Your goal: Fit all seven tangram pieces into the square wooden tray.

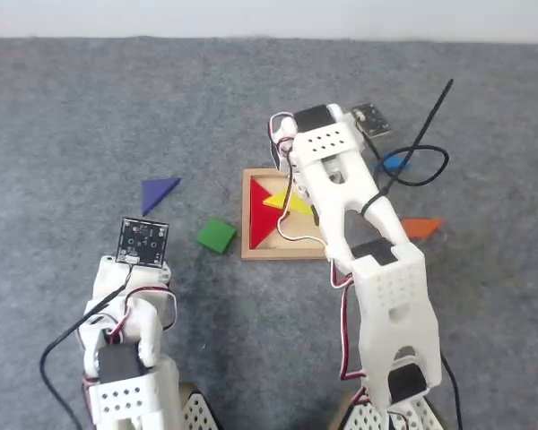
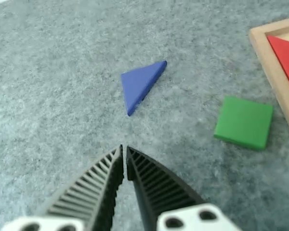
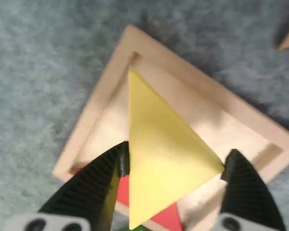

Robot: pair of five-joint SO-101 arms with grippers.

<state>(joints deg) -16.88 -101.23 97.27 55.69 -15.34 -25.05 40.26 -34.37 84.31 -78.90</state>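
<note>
Yellow wooden triangle between the right gripper's open fingers in the square wooden tray.
Ribbed black fingers stand apart on two opposite sides of the smooth yellow triangle, which has one corner aimed at a tray corner. A flat red triangle lies inside the tray, partly under the yellow one. In the high view the white right arm covers much of the tray. The left gripper, toothed jaws closed on nothing, hangs over fuzzy grey felt near a blue triangle and a green square block. An orange piece and a light blue piece, the latter crossed by a black cable, lie on the tray's other side.
</note>
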